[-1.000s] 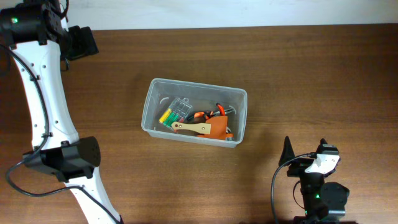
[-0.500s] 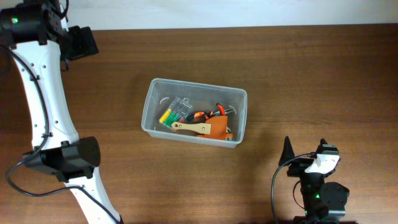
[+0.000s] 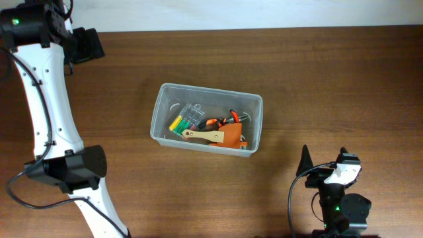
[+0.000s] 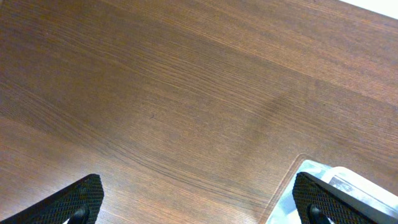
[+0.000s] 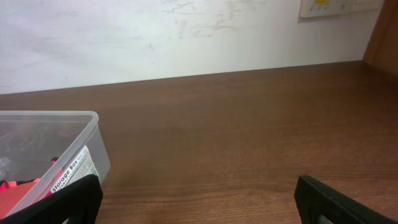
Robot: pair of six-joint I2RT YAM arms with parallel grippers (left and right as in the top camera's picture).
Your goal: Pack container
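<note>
1. Now the left claw [image 4: 200, 200] is spread wide and holds nothing. Only bare table [image 3: 330, 66] shows between its fingers [image 4: 81, 198].
2. From the left claw, the tub [image 3: 156, 116] is well apart. In the left wrist view, just one round corner of the tub [image 4: 295, 186] peeks in. It is right beside the finger on the right of that view.
3. The right claw [image 5: 196, 202] is spread wide too, and it is empty. Brown table lies between its two black fingers [image 5: 62, 199].
4. From the right claw, the tub [image 5: 50, 115] sits ahead, toward the finger on the left of its view. That finger hides the tub's low near corner. From above, the claw and the tub are near each other but not touching.
5. The tub stands flat on the table with its top open. It is between the two claws and closer to the right claw than to the left one.
6. Inside the tub is a small pile of things that touch each other. There is a clear case [image 3: 187, 118] with yellow and green bits, a wooden handle [image 3: 198, 135] and an orange thing [image 3: 231, 135]. The pile lies by the long wall on the right claw's side.
7. A label [image 5: 71, 177] on the tub wall facing the right claw says "Storage Box".
8. Far ahead of the right claw, past the table's edge, is a white wall [image 5: 186, 37].
</note>
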